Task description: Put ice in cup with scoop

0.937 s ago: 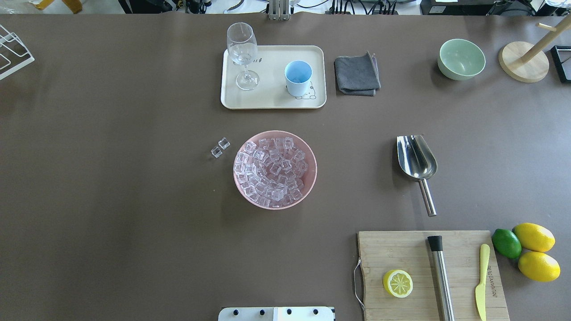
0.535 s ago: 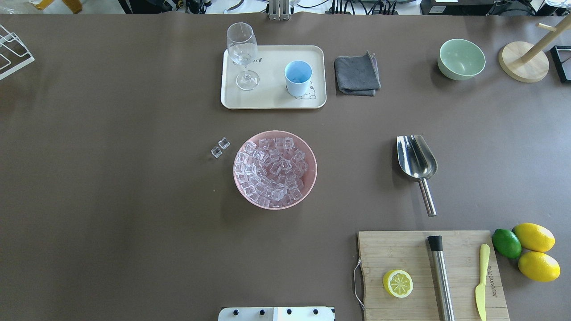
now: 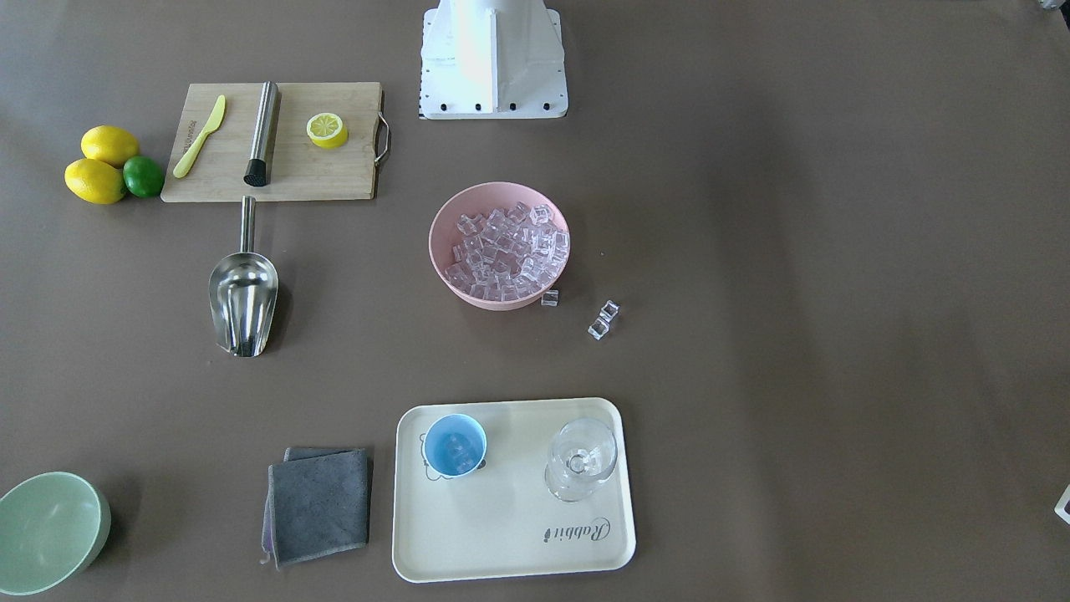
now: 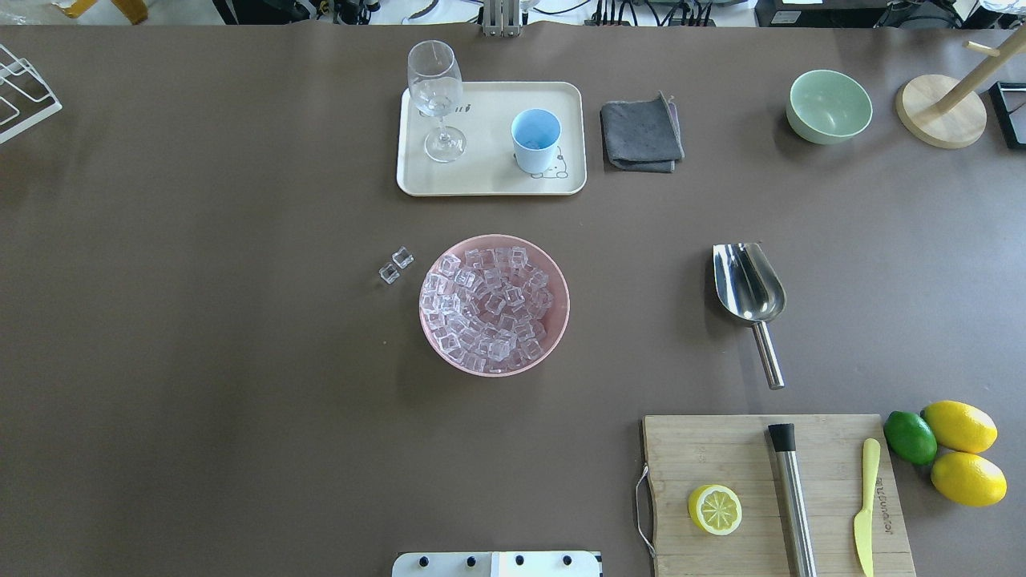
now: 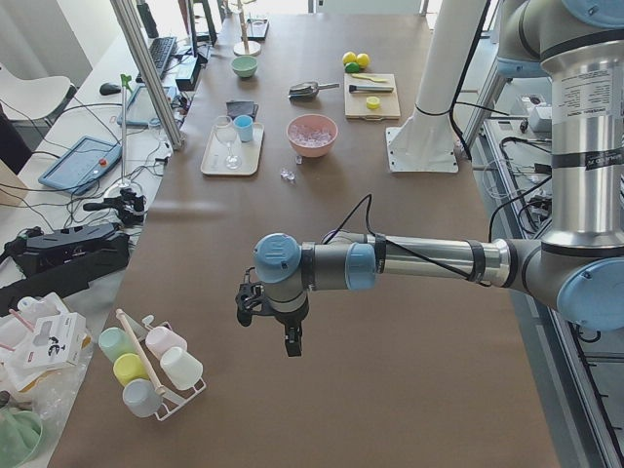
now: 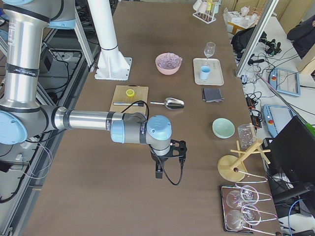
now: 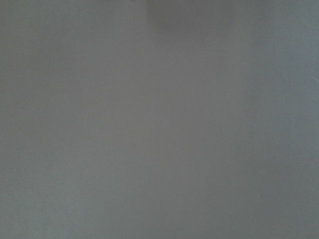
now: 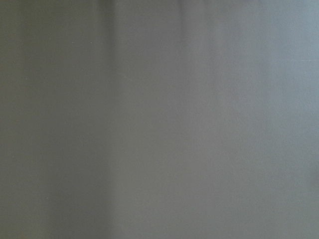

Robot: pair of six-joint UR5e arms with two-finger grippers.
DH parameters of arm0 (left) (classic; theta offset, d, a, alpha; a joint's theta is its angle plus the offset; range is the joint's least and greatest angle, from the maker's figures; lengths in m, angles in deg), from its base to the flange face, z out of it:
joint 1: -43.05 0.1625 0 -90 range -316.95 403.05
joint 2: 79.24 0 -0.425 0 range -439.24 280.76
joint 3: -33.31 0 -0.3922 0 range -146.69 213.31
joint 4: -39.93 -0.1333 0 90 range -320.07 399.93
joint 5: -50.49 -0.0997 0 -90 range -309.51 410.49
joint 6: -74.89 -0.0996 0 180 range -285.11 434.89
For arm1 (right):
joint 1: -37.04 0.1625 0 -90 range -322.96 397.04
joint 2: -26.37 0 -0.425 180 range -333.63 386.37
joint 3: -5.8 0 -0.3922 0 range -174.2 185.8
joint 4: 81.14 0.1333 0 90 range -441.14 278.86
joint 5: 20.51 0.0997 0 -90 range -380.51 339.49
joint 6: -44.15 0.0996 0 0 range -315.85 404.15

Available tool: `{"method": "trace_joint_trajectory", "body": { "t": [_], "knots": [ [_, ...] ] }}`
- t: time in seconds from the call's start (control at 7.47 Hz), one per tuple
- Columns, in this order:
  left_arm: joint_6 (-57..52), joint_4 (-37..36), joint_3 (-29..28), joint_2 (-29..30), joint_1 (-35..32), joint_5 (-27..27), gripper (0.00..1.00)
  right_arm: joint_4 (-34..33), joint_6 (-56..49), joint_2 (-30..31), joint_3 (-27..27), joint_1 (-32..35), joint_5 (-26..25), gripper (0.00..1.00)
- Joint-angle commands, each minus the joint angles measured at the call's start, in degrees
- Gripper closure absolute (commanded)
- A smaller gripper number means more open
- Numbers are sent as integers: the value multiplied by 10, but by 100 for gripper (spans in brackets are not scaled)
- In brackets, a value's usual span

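Observation:
The ice (image 4: 489, 308) fills a pink bowl (image 4: 561, 280) at mid-table; two loose cubes (image 4: 396, 265) lie to its left and one (image 3: 549, 298) lies against its far side. The light-blue cup (image 4: 535, 139) stands upright on a cream tray (image 4: 489, 183); a few clear cubes show inside it (image 3: 456, 451). The steel scoop (image 4: 749, 284) lies on the table right of the bowl, handle toward me. My left gripper (image 5: 290, 341) and right gripper (image 6: 158, 173) hang over bare table at opposite ends, far from everything. I cannot tell whether they are open or shut. Both wrist views show only table.
A stemmed glass (image 4: 437, 96) stands on the tray. A grey cloth (image 4: 641, 132) and green bowl (image 4: 830, 106) lie further right. A cutting board (image 4: 721, 449) holds a lemon half, a steel rod (image 4: 793, 497) and a yellow knife; lemons and a lime (image 4: 910, 437) sit beside it.

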Motion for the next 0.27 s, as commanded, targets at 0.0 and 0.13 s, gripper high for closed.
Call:
{"method": "trace_joint_trajectory", "body": {
  "t": [0.0, 0.13],
  "knots": [
    [0, 0, 0, 0, 0, 0, 1, 0, 1, -1, -2, 0, -2, 0],
    [0, 0, -1, 0, 0, 0, 1, 0, 3, -2, -4, -1, -4, 0]
  ]
}}
